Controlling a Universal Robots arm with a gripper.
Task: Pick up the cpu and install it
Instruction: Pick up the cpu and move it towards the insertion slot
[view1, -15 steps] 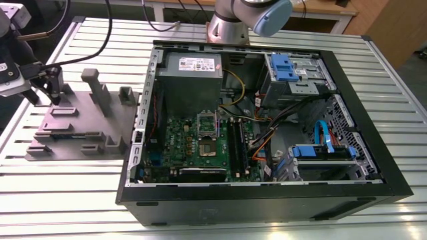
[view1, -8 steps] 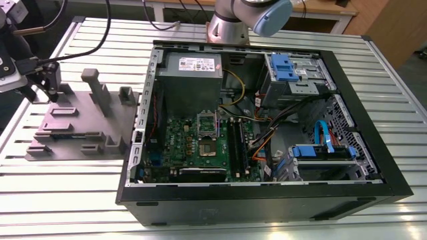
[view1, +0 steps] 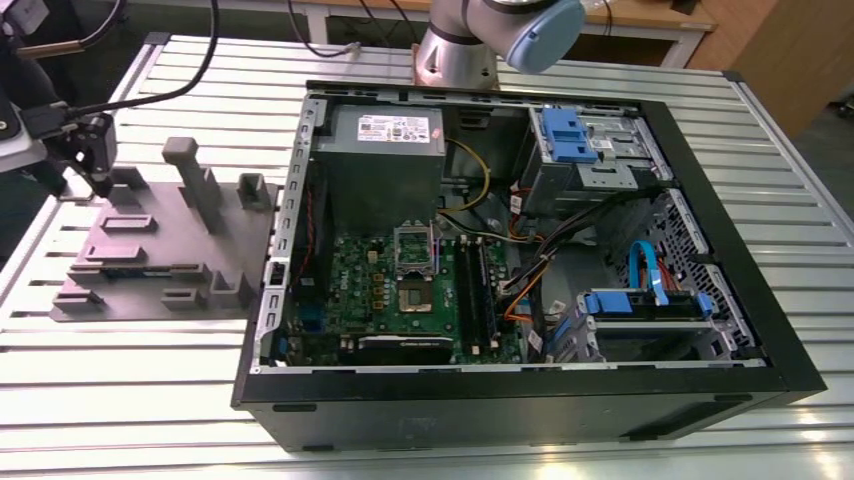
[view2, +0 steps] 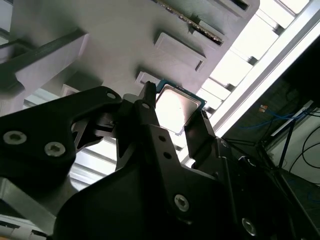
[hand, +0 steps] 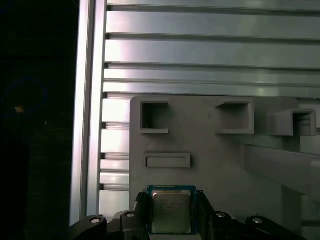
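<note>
Pick-up step: pincer (hand: 171, 201) clamps the cpu (hand: 171, 215) at the grey holder (hand: 225, 165). Lifting it calls for staying level.

1. White label (view1: 398, 127) on the grey power supply box (view1: 380, 150), far edge of the computer case (view1: 747, 255), exterior view: dark print, none legible.
2. Silver top of the cpu (hand: 171, 211), first wrist view: several faint printed lines, none legible.
No other text, numbers or signs can be read.
</note>
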